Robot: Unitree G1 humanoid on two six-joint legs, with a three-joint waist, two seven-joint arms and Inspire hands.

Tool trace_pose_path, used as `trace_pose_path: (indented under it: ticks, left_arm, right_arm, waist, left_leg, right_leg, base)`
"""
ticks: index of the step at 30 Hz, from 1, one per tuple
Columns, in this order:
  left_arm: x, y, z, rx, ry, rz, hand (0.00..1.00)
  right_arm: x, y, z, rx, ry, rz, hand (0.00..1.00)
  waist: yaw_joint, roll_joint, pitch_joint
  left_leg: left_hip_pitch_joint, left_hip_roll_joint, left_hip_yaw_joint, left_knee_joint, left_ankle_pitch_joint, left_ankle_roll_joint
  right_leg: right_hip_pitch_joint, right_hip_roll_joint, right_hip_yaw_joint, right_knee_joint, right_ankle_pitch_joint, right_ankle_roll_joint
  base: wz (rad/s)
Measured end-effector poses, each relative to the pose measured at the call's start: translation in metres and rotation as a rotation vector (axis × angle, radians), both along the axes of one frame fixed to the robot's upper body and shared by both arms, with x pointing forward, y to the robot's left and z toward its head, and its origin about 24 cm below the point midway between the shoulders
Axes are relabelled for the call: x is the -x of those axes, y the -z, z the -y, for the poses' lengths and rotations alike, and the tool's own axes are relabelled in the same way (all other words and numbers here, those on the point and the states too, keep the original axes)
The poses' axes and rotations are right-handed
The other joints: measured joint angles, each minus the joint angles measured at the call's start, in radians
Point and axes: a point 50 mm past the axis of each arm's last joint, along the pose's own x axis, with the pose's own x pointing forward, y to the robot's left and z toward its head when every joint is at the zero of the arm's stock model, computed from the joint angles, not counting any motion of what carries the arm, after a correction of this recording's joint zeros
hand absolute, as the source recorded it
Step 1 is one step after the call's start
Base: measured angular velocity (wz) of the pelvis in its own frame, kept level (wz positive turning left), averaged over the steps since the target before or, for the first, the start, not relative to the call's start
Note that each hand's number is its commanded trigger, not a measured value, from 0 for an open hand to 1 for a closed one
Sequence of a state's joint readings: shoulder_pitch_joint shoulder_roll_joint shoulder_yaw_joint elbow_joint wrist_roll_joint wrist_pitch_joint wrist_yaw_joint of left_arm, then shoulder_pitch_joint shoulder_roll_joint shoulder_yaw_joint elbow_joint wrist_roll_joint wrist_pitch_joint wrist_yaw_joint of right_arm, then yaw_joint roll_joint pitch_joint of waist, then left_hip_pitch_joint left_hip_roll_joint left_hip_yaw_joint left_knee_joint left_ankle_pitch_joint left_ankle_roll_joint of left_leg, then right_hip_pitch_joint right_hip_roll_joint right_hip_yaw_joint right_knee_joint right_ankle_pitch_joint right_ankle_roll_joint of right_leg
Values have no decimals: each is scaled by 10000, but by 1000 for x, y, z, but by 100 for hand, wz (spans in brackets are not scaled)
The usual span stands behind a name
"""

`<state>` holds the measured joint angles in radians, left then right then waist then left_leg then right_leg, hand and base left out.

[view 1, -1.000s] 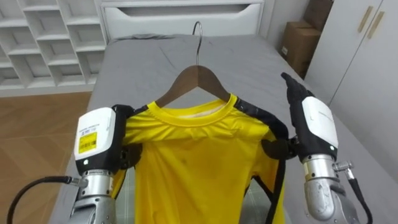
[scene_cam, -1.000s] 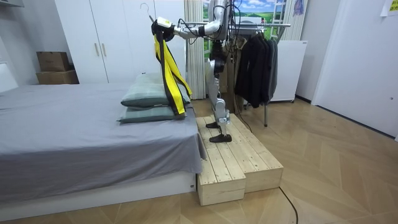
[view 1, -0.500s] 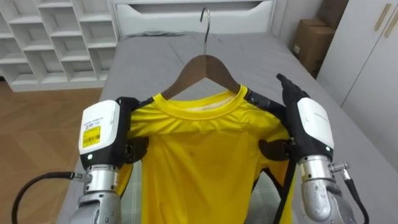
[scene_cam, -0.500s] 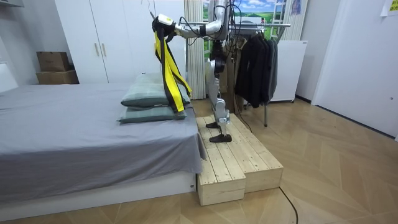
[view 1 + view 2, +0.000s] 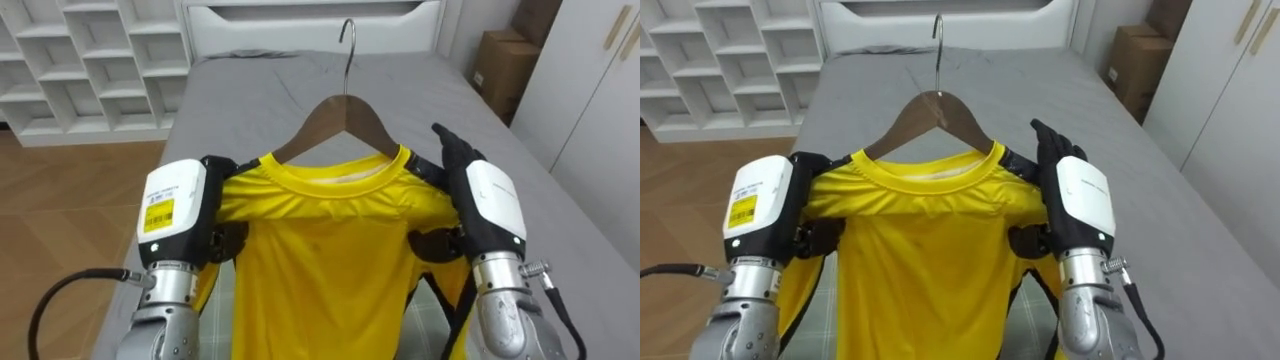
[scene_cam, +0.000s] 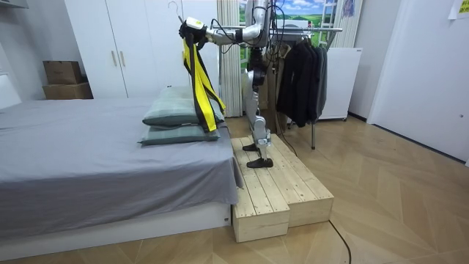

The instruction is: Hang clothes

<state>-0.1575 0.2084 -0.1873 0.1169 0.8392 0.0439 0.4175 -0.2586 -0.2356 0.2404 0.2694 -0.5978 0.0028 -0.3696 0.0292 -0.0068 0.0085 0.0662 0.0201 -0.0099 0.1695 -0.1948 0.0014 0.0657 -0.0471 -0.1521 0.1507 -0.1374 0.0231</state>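
Observation:
A yellow shirt [image 5: 330,260] with black trim hangs on a wooden hanger [image 5: 340,115], whose metal hook [image 5: 347,35] points up. I hold it up in front of me by the left shoulder. My left hand [image 5: 175,210] grips the shirt's left shoulder, thumb in front and fingers over the top. My right hand [image 5: 490,205] rests open against the right shoulder, fingers pointing up. In the room view the shirt [image 6: 198,73] hangs from chest height down, above the pillows [image 6: 172,125].
I stand on a wooden platform [image 6: 278,191] beside the grey bed [image 5: 300,80]. Behind me is a clothes rack [image 6: 308,31] with dark garments [image 6: 300,73]. White shelves [image 5: 90,60] stand far left, with cardboard boxes [image 5: 500,70] and wardrobe doors to the right.
The shirt and hanger sit at about the same height and my hands are a little closer together. The eye view has shifted sideways. My left hand's grip is unchanged.

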Motion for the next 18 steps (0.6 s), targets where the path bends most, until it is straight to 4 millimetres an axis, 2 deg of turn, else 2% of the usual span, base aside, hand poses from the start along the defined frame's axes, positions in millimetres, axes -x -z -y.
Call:
trace_pose_path:
  ticks: [3,10,18]
  left_arm:
    - [0,0,0,-1,-67,-18,100]
    - [-3,-3,8,-84,152,33,100]
    - [-6,-7,11,60,178,-12,100]
  right_arm:
    - [-3,-2,-3,131,-58,-49,0]
    - [-15,-21,-21,1176,-663,619,0]
    - [-17,-25,-21,1486,-647,813,0]
  waist:
    - [39,-57,-3]
    - [105,-443,-17]
    - [142,-465,-26]
  left_leg:
    - [-6,-2,2,-14,0,1]
    - [-15,-2,-1,1,7,0]
    - [-40,-14,-50,-5,7,1]
  right_leg:
    - [-7,-3,-3,-1,-2,2]
    - [-12,-1,-41,0,-2,3]
    - [-8,-15,-137,-12,-3,5]
  base:
    - [0]
    - [0]
    - [1]
